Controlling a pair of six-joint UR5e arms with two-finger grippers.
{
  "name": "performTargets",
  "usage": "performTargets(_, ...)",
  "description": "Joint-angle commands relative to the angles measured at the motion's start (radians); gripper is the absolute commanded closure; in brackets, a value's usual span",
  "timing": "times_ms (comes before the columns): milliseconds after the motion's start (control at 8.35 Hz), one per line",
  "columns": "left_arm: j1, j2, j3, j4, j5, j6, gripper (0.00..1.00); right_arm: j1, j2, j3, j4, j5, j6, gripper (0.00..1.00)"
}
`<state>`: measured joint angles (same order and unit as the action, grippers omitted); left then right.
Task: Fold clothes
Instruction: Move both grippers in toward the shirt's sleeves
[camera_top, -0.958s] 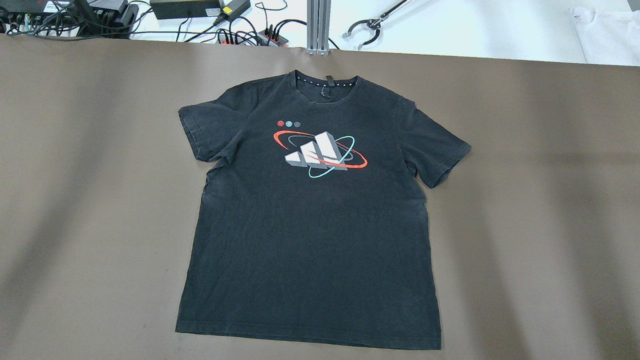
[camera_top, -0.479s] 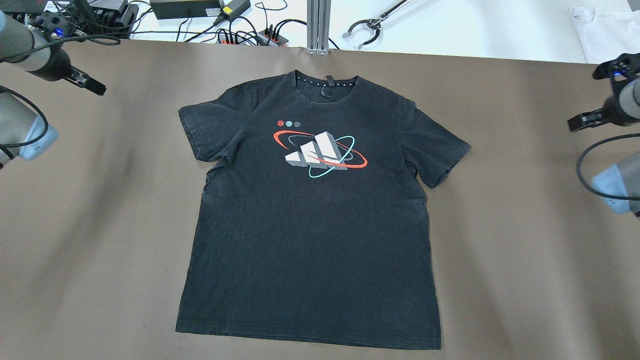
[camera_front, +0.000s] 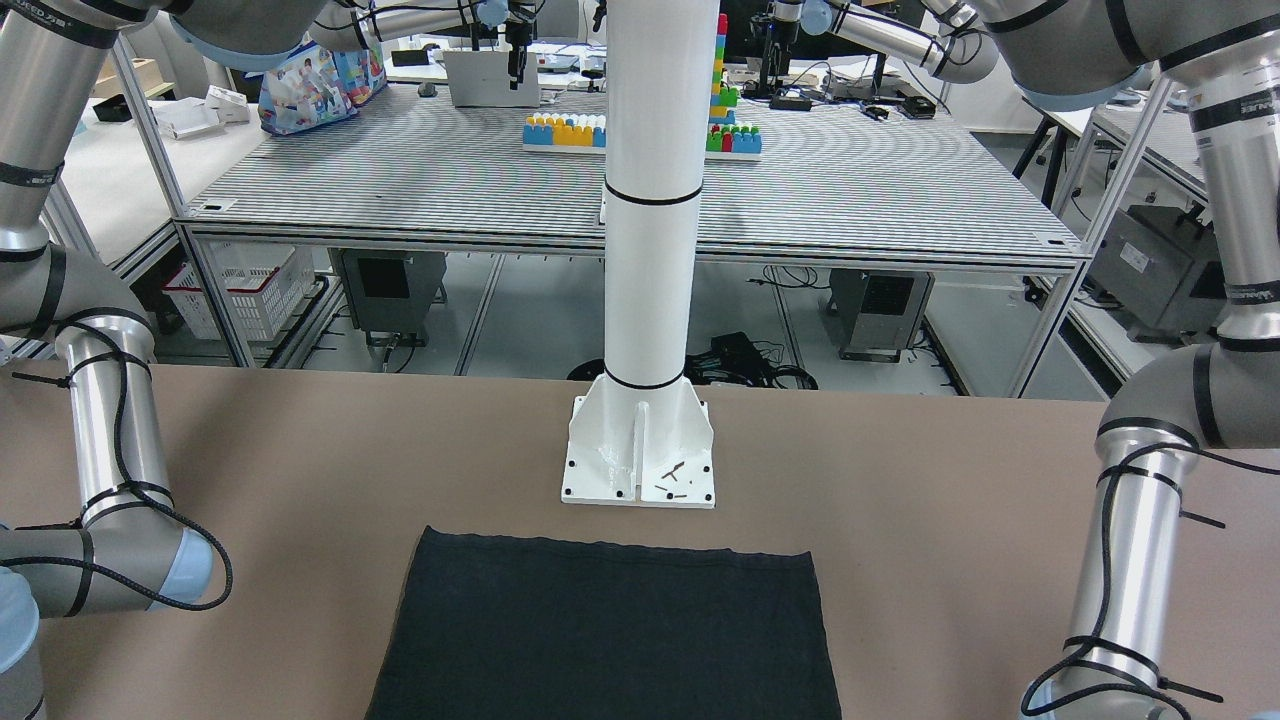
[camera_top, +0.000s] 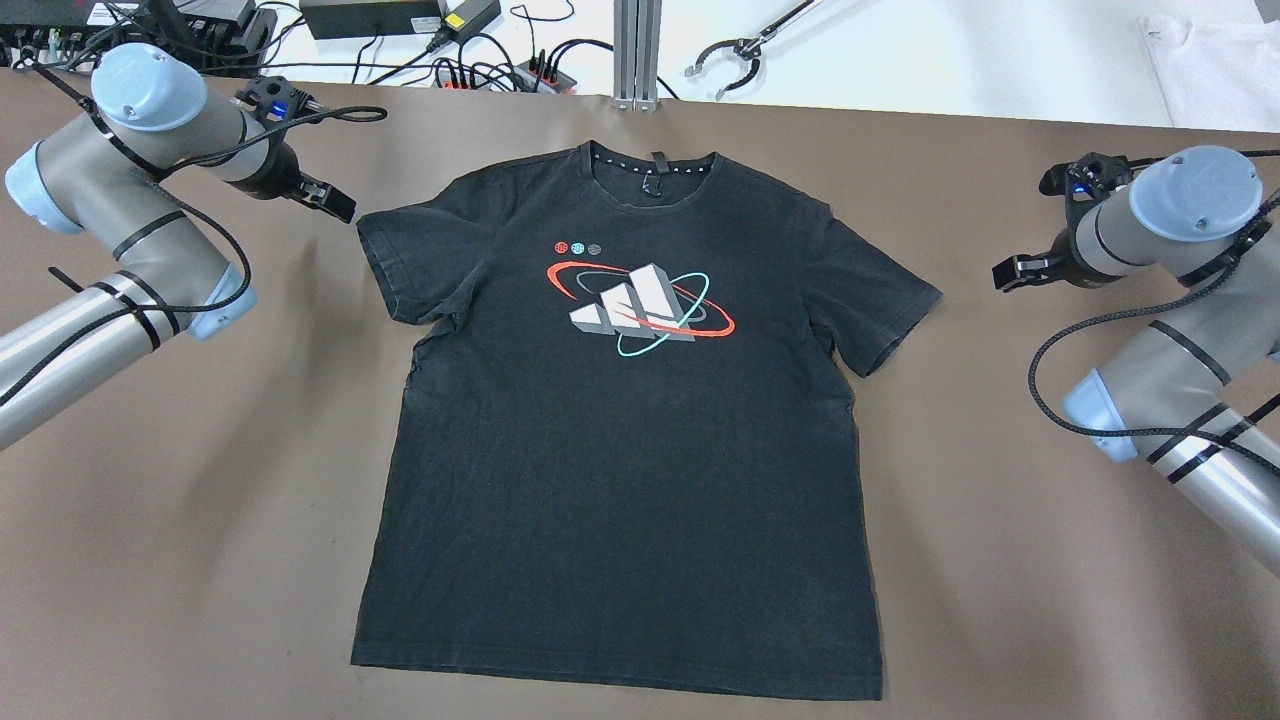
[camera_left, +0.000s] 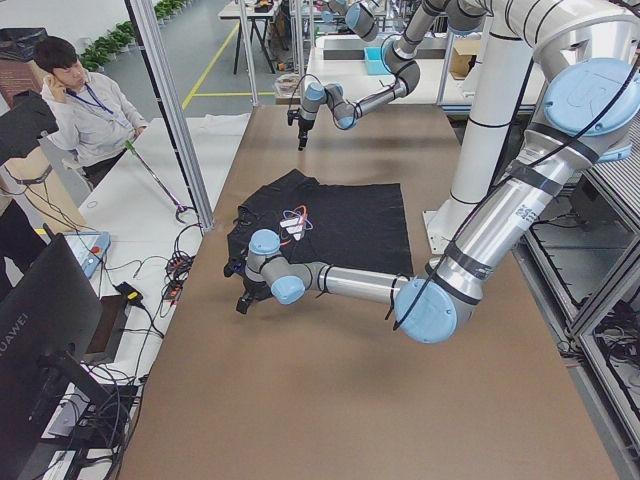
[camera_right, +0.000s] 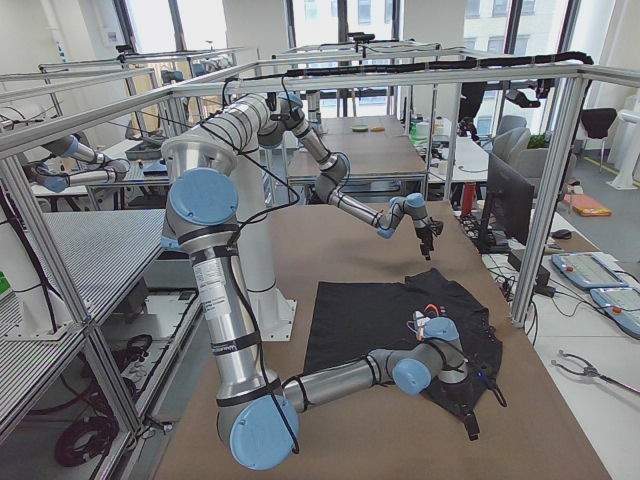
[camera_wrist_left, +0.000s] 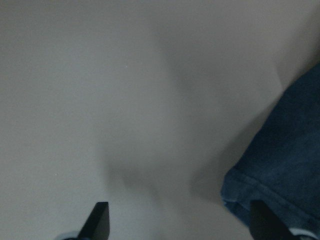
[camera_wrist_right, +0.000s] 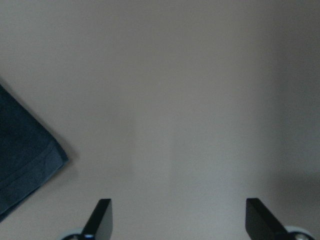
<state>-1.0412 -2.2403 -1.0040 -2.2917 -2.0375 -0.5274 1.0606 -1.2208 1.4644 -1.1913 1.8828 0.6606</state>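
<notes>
- Left gripper (camera_top: 338, 207), fingers spread, hovers just beside the shirt's (camera_top: 620, 450) nearest sleeve (camera_top: 395, 270).
- Right gripper (camera_top: 1005, 273), fingers also spread, hangs a short way from the other sleeve (camera_top: 880, 310).
- The shirt lies flat between them. Best to pinch both sleeve hems evenly, together.

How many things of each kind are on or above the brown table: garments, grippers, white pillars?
Black T-shirt: 1
Grippers, the left gripper and the right gripper: 2
White pillar: 1
Total: 4
</notes>
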Motion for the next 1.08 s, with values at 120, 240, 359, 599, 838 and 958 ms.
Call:
performTargets(120, 0.026, -0.091, 0.107, -0.017, -0.029, -0.022, 0.11, -0.011, 0.003, -0.039, 0.059, -0.005, 0.004, 0.06)
performTargets(240, 0.035, -0.091, 0.108, -0.018, -0.029, -0.022, 0.21, -0.013, 0.003, -0.039, 0.059, -0.005, 0.004, 0.06)
performTargets(359, 0.041, -0.090, 0.108, -0.023, -0.029, -0.023, 0.26, -0.013, 0.003, -0.039, 0.059, -0.007, 0.004, 0.06)
performTargets(599, 0.061, -0.084, 0.108, -0.025, -0.027, -0.022, 0.40, -0.017, 0.004, -0.039, 0.059, -0.007, 0.004, 0.06)
performTargets(838, 0.061, -0.082, 0.108, -0.025, -0.027, -0.022, 0.61, -0.021, 0.004, -0.039, 0.059, -0.007, 0.004, 0.06)
performTargets(958, 0.061, -0.081, 0.107, -0.025, -0.029, -0.022, 0.74, -0.021, 0.004, -0.039, 0.059, -0.007, 0.004, 0.06)
